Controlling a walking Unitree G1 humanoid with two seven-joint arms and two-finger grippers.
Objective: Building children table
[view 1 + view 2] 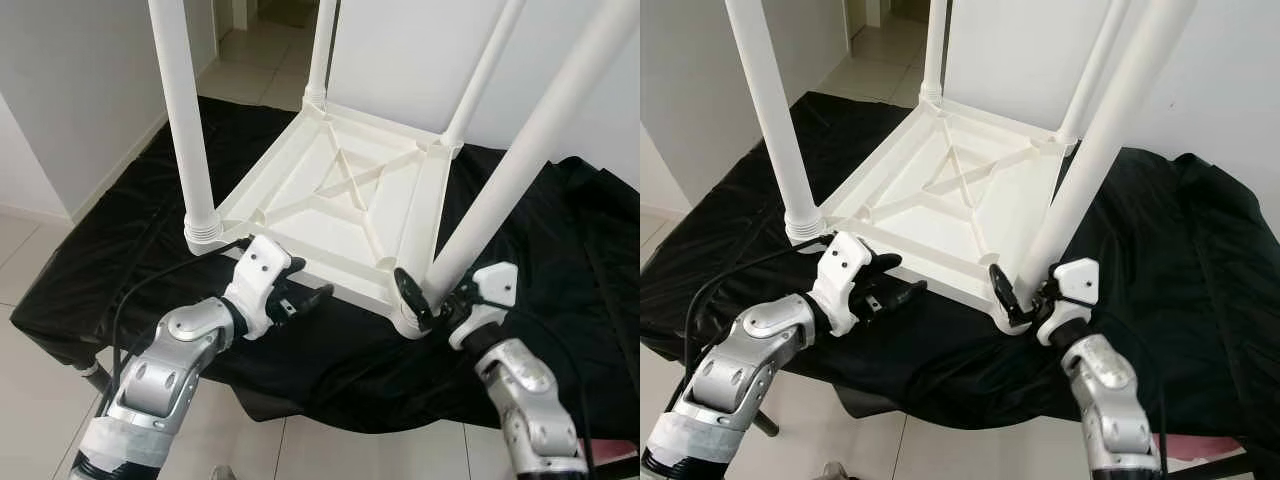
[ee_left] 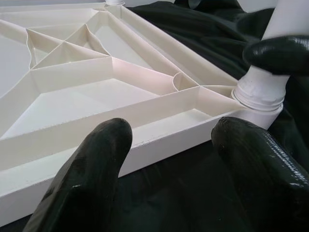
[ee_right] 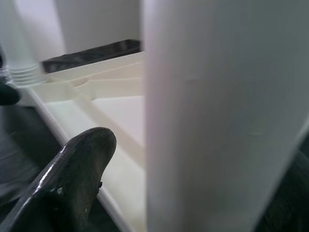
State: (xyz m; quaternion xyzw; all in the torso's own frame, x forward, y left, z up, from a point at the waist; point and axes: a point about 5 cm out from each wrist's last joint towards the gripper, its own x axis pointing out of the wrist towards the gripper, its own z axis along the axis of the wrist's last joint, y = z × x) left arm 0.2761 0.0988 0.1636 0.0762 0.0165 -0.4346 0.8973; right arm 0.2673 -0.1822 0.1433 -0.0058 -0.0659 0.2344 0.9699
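Observation:
A white children's table (image 1: 300,215) lies upside down on a black cloth (image 1: 110,260), its ribbed underside facing up. Its legs stand upright: the near left leg (image 1: 186,120), the near right leg (image 1: 515,165) and two at the back. My left gripper (image 1: 312,282) is open, low over the cloth, and points at the table's front rim (image 2: 145,145) without touching it. My right gripper (image 1: 430,295) straddles the base of the near right leg. One black finger (image 3: 77,164) stands a little off the leg (image 3: 217,121); the other is hidden behind it.
The cloth covers a low platform whose front edge is just before me, with pale floor tiles (image 1: 30,400) below. White walls close in at the left and behind. A doorway opens at the far back. Something pink (image 1: 1200,450) lies at the lower right.

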